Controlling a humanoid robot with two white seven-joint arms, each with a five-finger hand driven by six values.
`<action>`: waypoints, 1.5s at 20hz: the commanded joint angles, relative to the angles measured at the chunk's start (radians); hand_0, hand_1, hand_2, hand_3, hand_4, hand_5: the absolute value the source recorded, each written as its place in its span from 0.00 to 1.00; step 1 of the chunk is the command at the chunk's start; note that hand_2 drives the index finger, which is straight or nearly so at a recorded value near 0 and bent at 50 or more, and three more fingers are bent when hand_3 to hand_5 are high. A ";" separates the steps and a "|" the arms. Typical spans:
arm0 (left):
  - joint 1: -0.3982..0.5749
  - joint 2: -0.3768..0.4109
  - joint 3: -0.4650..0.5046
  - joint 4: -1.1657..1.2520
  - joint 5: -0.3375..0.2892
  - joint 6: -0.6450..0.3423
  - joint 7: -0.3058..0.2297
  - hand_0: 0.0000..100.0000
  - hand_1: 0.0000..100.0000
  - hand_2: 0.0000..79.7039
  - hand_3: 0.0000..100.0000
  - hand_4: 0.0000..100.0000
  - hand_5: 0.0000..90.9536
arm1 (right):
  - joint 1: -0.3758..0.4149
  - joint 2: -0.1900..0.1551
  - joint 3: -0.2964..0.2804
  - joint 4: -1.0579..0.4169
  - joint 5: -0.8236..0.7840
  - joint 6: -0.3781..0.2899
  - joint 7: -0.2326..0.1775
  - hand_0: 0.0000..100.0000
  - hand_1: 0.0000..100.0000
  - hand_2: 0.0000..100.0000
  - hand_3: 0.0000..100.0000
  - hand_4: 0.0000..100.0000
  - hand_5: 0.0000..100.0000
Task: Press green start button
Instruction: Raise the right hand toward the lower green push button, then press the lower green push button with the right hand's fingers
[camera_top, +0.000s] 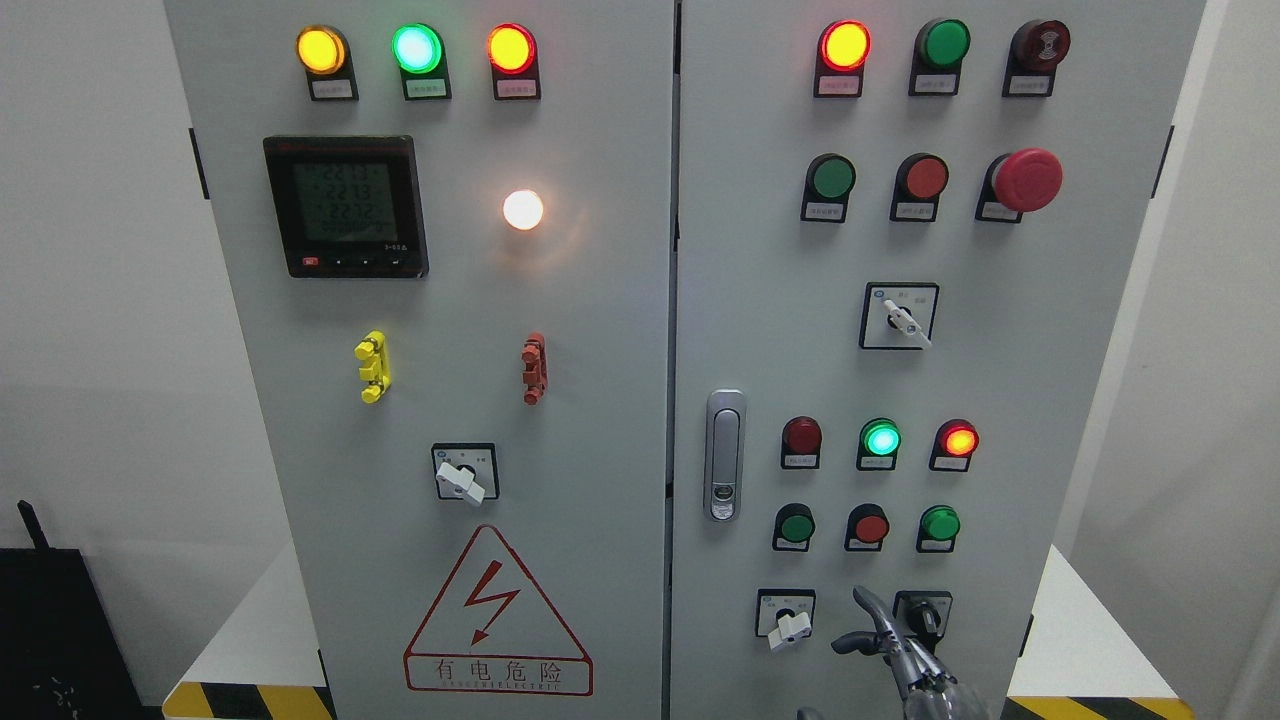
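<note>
"有电危险" on warning sign (497, 615), left cabinet door (600, 420)

Bare grey panel lies open between the right hand (890, 640) and the row of push buttons (868, 526) above it, though two knob switches (787, 617) flank the fingers closely (one each side) near the door's bottom edge.

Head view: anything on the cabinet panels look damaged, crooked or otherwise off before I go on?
Nothing looks broken or askew. Lamps, buttons and selector switches sit in even rows on both doors. The white lamp glares strongly, and the meter display shows rows of digits. The right hand is low on the right door.
</note>
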 joint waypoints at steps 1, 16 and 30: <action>0.001 0.000 0.000 0.000 0.000 0.000 0.000 0.12 0.56 0.00 0.00 0.00 0.00 | -0.043 0.002 -0.028 0.010 0.084 0.001 0.001 0.43 0.34 0.00 0.49 0.52 0.53; 0.000 0.000 0.000 0.000 0.000 0.000 0.000 0.12 0.56 0.00 0.00 0.00 0.00 | -0.123 0.003 -0.012 0.088 0.136 0.011 0.012 0.49 0.36 0.00 0.51 0.54 0.54; 0.001 0.000 0.000 0.000 0.000 0.000 0.000 0.12 0.56 0.00 0.00 0.00 0.00 | -0.172 0.005 0.011 0.154 0.142 0.043 0.013 0.51 0.36 0.00 0.52 0.55 0.53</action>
